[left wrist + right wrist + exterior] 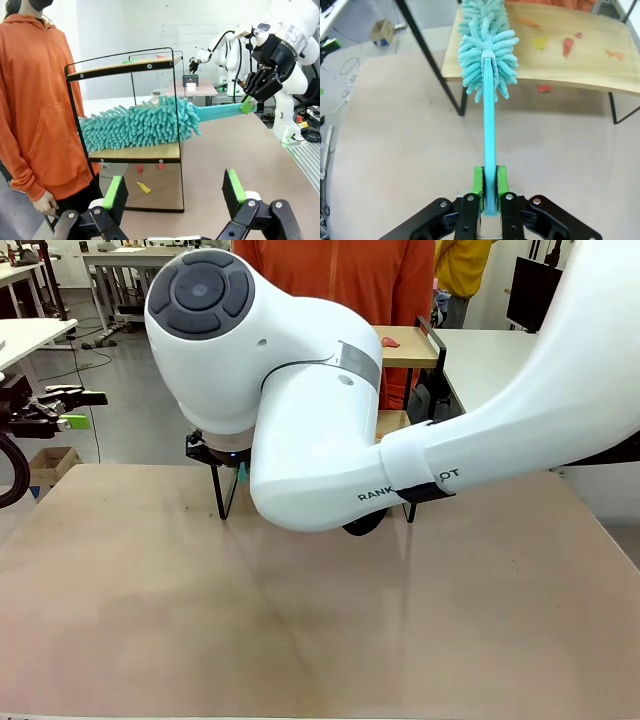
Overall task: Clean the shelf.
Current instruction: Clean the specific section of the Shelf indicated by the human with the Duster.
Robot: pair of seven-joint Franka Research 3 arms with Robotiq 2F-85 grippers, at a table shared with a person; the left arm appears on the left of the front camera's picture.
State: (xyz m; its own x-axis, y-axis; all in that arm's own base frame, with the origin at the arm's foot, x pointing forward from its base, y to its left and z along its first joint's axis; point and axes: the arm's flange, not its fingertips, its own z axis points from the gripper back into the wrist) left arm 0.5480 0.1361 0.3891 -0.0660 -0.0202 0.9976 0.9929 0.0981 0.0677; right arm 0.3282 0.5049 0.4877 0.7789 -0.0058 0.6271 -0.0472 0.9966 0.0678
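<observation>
My right fingers [480, 184] are clamped shut on the flat handle of a teal duster [140, 125]. Its fluffy head lies on the lower board of the shelf [125, 69], between the two boards. The shelf stands upright at the far side of the bench [240, 150], just in front of a person in an orange hoodie [35, 100]. Yellow and red scraps [538, 42] lie on the lower board beside the duster head, and a few more lie on the bench beneath it. My left fingers [232, 190] are spread wide and hold nothing, hovering over the bench and facing the shelf's end.
</observation>
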